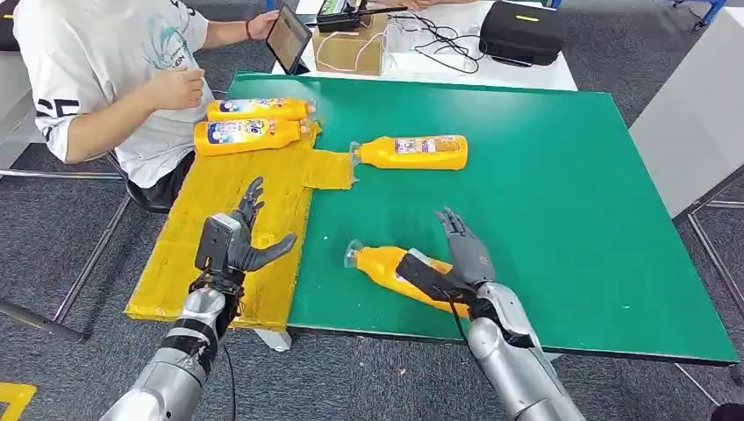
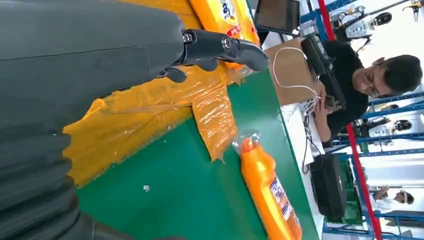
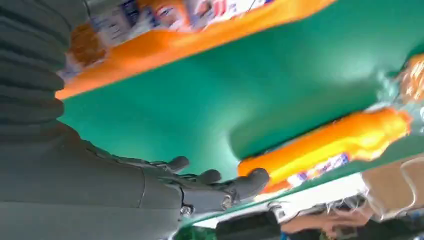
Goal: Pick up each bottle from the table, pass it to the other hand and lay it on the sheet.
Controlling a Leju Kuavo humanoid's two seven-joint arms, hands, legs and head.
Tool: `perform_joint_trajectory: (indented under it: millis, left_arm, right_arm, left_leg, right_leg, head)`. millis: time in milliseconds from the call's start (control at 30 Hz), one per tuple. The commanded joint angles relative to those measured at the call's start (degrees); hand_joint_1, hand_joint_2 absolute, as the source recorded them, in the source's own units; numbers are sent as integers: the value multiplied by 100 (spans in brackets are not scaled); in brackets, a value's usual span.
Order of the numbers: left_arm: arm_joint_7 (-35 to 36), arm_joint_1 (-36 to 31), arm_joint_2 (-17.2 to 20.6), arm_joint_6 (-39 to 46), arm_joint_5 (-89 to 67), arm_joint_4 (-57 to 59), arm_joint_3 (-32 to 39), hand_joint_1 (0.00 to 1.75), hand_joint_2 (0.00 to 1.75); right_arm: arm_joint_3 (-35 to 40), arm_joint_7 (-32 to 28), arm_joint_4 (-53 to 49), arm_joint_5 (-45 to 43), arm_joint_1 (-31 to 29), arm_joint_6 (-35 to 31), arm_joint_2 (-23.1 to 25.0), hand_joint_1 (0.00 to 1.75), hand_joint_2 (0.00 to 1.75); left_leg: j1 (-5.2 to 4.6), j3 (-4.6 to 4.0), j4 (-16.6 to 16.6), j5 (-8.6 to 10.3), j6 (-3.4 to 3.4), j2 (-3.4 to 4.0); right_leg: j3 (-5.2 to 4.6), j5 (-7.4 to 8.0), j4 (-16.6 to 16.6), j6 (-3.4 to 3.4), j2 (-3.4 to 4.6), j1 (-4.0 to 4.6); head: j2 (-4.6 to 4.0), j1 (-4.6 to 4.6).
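Both forearms are silver metal cylinders, the left one wrapped with bands of black tape near the wrist. A thin black cable runs along each forearm. The left hand has a flat dark grey back plate with a pale edge, a thick grey thumb and darker, segmented fingers with small round screws at the knuckles. The right hand is likewise dark grey, above a black wrist cover; its grey ribbed cover shows close up.
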Motion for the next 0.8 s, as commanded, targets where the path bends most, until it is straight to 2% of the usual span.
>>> perform_joint_trajectory:
  millis: [33, 267, 367, 400, 500, 567, 633, 700, 800]
  left_arm:
    - [2, -295, 30, 63, 13, 598, -51, 0, 175]
    - [-12, -188, 13, 122, 67, 502, 12, 0, 175]
    - [-25, -169, 10, 136, 95, 494, 27, 0, 175]
    - [-25, -168, 13, 135, 95, 494, 28, 0, 175]
    - [-26, -160, 21, 119, 107, 473, 28, 0, 175]
    - [-26, -165, 25, 112, 112, 474, 28, 0, 175]
    - [-28, -169, 27, 106, 124, 475, 36, 0, 175]
    - [-28, -169, 27, 106, 124, 475, 36, 0, 175]
    - [-28, -162, 43, 92, 132, 477, 45, 0, 175]
  right_arm:
    - [342, -37, 691, 28, -98, -45, 105, 0, 175]
    - [300, 9, -507, 69, 454, -724, 52, 0, 175]
    - [254, 4, -663, 39, 532, -727, 5, 0, 175]
    - [254, 4, -660, 39, 544, -727, 0, 0, 175]
    - [255, 7, -688, 38, 577, -671, -17, 0, 175]
    - [266, 7, -622, 36, 565, -635, -19, 0, 175]
    - [268, 32, -539, 31, 540, -540, -31, 0, 175]
    - [268, 32, -539, 31, 540, -540, -31, 0, 175]
    - [281, 152, -387, 62, 498, -361, -90, 0, 175]
  left_leg:
    - [11, 30, 0, -12, -9, 1]
    - [6, 23, 2, -13, -7, -6]
    - [4, 25, 0, -15, -7, -3]
    - [14, 57, 6, -37, -15, 1]
    - [4, 19, 0, -10, -6, -7]
    - [10, 38, 5, -23, -10, -1]
    - [1, 11, -2, -6, -3, -1]
    - [10, 32, 9, -22, -9, 3]
    - [4, 19, 0, -10, -5, -1]
  right_leg:
    - [35, -10, -7, -11, -3, 12]
    - [26, -15, 1, -10, -8, 6]
    - [27, -16, 0, -9, -6, 4]
    - [62, -36, 1, -20, -5, 15]
    - [21, -12, -2, -8, -9, 5]
    - [40, -21, 1, -14, -5, 11]
    - [11, -6, -1, -6, -3, 2]
    - [35, -19, 3, -14, -2, 11]
    - [21, -10, -3, -9, -4, 5]
  head:
    - [-2, 0]
    - [0, 2]
    - [-2, 2]
    - [-2, 2]
    - [-2, 2]
    - [-2, 0]
    - [-2, 2]
    - [-2, 0]
    - [-2, 2]
